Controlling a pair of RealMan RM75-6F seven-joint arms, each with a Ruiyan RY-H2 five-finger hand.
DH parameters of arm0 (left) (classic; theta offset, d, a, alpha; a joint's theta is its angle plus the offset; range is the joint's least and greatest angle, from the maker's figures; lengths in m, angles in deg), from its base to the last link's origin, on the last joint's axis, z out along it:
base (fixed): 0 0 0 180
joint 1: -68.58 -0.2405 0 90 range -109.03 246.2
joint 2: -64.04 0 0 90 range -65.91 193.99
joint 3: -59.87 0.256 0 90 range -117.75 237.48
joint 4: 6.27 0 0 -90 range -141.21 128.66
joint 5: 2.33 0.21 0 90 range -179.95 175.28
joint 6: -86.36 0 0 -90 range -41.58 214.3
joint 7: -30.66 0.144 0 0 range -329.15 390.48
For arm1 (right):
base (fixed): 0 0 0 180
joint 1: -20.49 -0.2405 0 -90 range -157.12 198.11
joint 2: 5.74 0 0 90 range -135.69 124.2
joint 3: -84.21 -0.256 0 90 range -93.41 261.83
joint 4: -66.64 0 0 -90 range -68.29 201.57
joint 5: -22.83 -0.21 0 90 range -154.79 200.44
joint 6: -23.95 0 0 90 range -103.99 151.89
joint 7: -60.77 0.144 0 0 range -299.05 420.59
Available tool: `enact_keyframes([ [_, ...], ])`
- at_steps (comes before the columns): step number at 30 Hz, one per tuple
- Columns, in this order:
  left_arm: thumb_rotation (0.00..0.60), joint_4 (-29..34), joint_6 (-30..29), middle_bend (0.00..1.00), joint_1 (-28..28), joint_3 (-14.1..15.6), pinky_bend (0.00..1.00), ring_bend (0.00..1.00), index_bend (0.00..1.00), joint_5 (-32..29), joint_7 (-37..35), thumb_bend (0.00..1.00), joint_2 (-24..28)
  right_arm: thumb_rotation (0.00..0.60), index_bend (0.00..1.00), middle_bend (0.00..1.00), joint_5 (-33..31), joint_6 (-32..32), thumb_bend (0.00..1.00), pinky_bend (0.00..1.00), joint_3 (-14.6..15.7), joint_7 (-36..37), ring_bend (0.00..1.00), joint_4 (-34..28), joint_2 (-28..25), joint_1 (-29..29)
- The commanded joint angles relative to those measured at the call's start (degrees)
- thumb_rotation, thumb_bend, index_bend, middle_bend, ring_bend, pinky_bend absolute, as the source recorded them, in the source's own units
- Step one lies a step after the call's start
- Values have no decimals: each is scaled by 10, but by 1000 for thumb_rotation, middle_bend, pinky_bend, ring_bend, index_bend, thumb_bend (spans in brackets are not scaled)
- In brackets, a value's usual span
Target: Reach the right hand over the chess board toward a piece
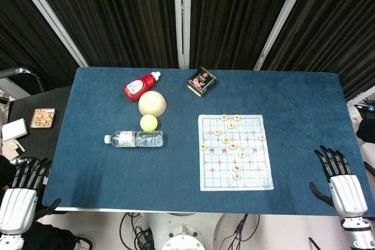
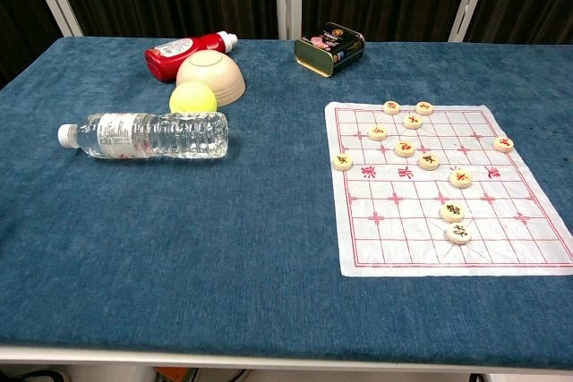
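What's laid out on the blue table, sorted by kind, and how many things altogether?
Chess pieces: 11
Chess board: 1
Bottles: 2, a water bottle and a red bottle
Upturned bowl: 1
Yellow ball: 1
Tin: 1
Total: 17

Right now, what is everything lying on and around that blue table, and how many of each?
chess board: one, white sheet with red lines, right side of the table
chess pieces: eleven, cream discs, scattered on the board
water bottle: one, clear, on its side, left of the board
ball: one, yellow-green, touching the bowl
bowl: one, cream, upside down
red bottle: one, white cap, on its side behind the bowl
tin: one, dark, far edge
tray of pieces: one, off the table's left edge
left hand: black and white, near left corner, holds nothing
right hand: near right corner, fingers apart
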Motion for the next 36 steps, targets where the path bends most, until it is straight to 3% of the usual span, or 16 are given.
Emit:
enact_keyframes([
  [1, 600, 0, 0, 77, 0, 0, 0, 0, 84, -1, 0, 123, 0, 600, 0, 0, 0, -1, 211, 0, 0, 0, 0, 0, 0, 0],
  [18, 600, -10, 1, 77, 2, -3, 0, 0, 84, -5, -16, 123, 1, 600, 0, 0, -6, -31, 212, 0, -15, -24, 0, -6, 6, -27],
  [32, 600, -19, -20, 77, -11, 4, 0, 0, 84, 3, -19, 123, -3, 600, 0, 0, -36, -152, 216, 0, -69, -93, 0, -19, 19, -134],
  [36, 600, -17, -23, 77, -15, 7, 0, 0, 84, 4, -15, 123, -2, 600, 64, 0, -58, -187, 216, 0, -81, -125, 0, -16, 38, -160],
])
